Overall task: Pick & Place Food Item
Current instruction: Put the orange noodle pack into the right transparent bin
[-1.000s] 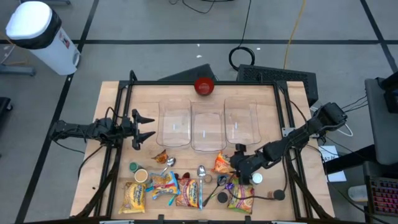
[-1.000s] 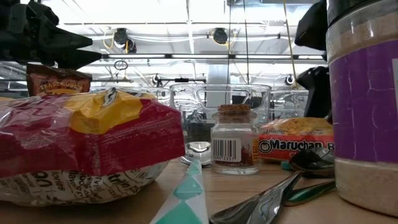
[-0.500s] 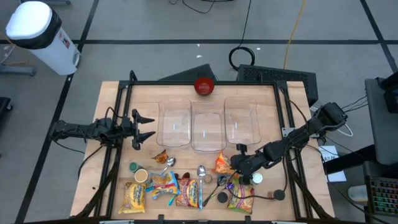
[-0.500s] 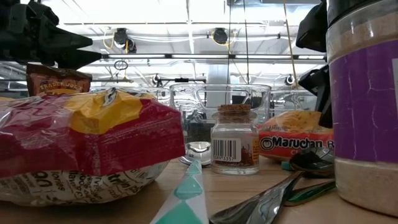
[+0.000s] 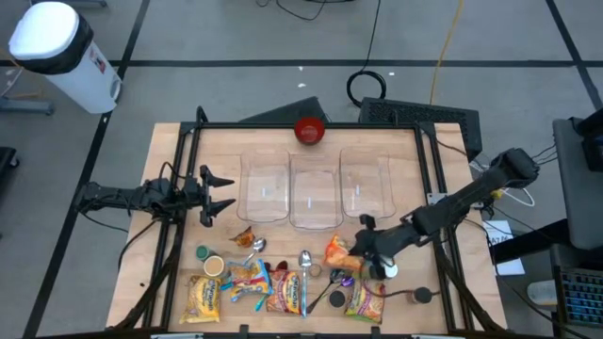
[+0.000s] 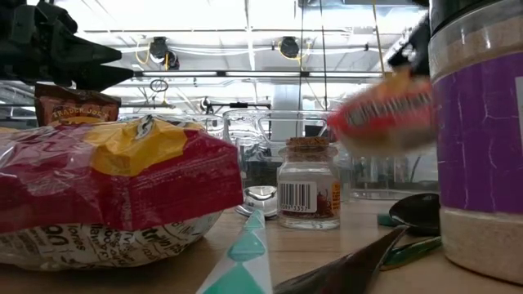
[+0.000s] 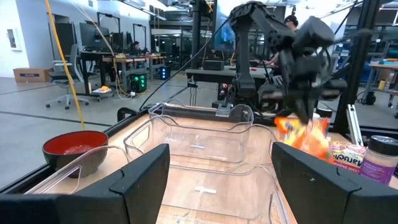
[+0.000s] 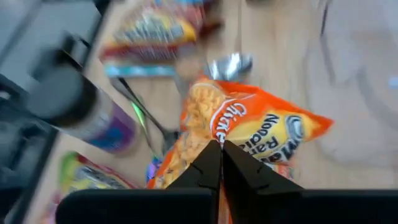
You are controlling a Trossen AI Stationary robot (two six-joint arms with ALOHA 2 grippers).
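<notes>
**Noodle packet gripped and off the table**

The right gripper point(image 8: 219, 163) is clenched on the edge of the orange chicken noodle packet point(image 8: 249, 134). In the low view the packet point(image 6: 384, 114) hangs in the air, above the small glass jar point(image 6: 309, 184), so the step in hand is the lift. The packet is in front of the three clear bins point(image 5: 314, 191). The next move, I think, calls for carrying it over one bin and releasing there; which bin, I cannot tell. The left gripper point(image 5: 219, 196) waits with its fingers spread, beside the left bin.
</notes>
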